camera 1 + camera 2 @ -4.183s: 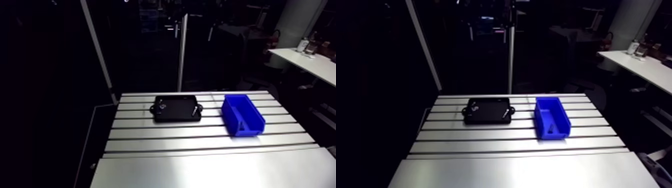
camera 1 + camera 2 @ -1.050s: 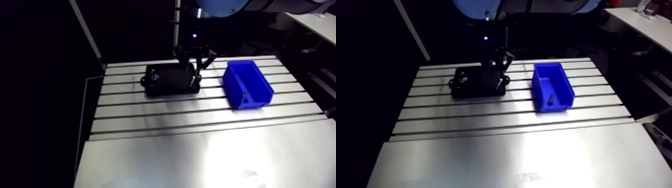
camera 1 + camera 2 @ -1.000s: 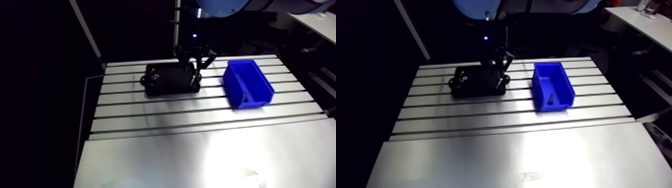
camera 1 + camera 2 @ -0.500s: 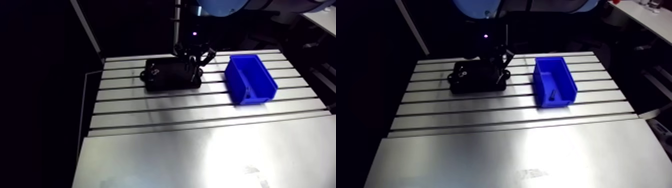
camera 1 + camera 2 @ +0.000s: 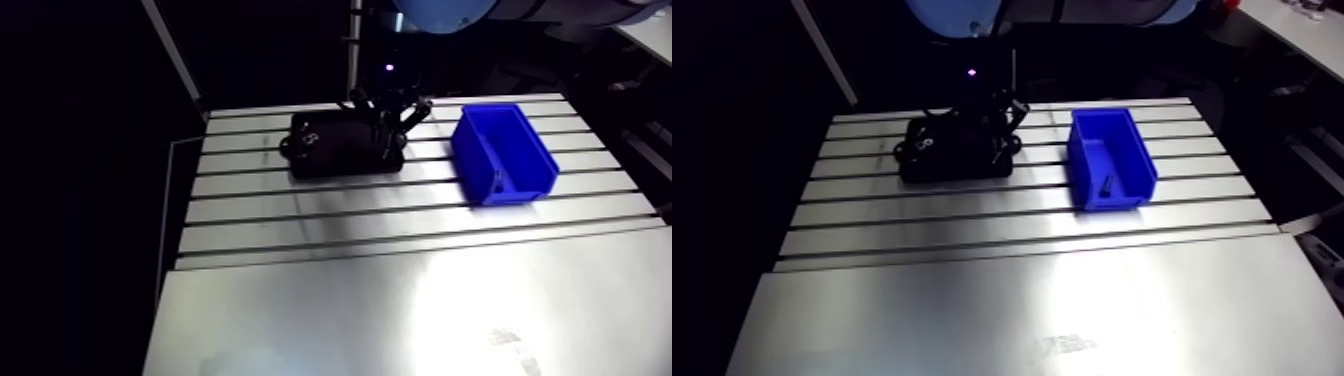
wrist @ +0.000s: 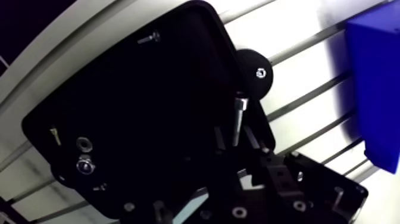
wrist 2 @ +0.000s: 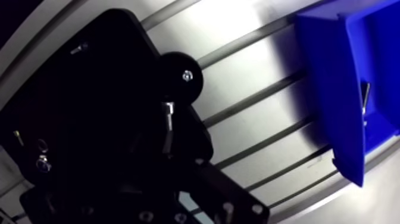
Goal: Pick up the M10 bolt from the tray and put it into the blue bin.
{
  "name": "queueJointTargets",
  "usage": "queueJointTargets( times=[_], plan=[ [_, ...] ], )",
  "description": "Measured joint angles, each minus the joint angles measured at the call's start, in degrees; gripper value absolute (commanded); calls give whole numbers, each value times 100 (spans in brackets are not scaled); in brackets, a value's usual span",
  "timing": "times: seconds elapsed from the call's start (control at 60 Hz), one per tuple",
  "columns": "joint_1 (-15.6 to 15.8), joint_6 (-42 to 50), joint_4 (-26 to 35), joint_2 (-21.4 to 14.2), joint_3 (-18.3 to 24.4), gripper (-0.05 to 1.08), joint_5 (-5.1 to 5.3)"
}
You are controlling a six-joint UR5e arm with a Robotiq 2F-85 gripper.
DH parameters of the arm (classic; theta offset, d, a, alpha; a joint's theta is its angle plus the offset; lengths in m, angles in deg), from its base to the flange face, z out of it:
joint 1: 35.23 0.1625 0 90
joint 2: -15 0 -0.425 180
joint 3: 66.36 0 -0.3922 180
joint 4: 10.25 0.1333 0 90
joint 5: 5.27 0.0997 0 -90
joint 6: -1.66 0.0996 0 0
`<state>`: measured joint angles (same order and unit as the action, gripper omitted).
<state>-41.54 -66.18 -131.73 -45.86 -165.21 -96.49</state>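
Bolt point(image 6: 238, 110) of shiny grey metal, long and thin with a thicker head at one end, lies flat in the black tray point(image 6: 143, 101). It is close to the side of the tray that faces the blue bin point(image 6: 375, 83). The gripper point(image 6: 236, 134) is low over the tray. Its two dark fingers stand apart, one on each side of the bolt, and do not press on it.

More small parts lie in the tray, well apart from the bolt: a short screw point(image 6: 149, 39) near the far edge and a round nut point(image 6: 83, 143) at the other end. A round black tab point(image 6: 255, 70) sticks out from the tray just past the bolt's head. The bin sits on the slotted table point(image 5: 400, 230) near the tray, not touching it, with a thin dark part point(image 7: 364, 98) inside. The tray's rim and a strip of table lie between bolt and bin.
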Motion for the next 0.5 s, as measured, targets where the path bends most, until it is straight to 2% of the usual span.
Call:
queueJointTargets(
  times=[0.5],
  plan=[
    [-22,-10,5,41,-26,71,-19]
  ],
)
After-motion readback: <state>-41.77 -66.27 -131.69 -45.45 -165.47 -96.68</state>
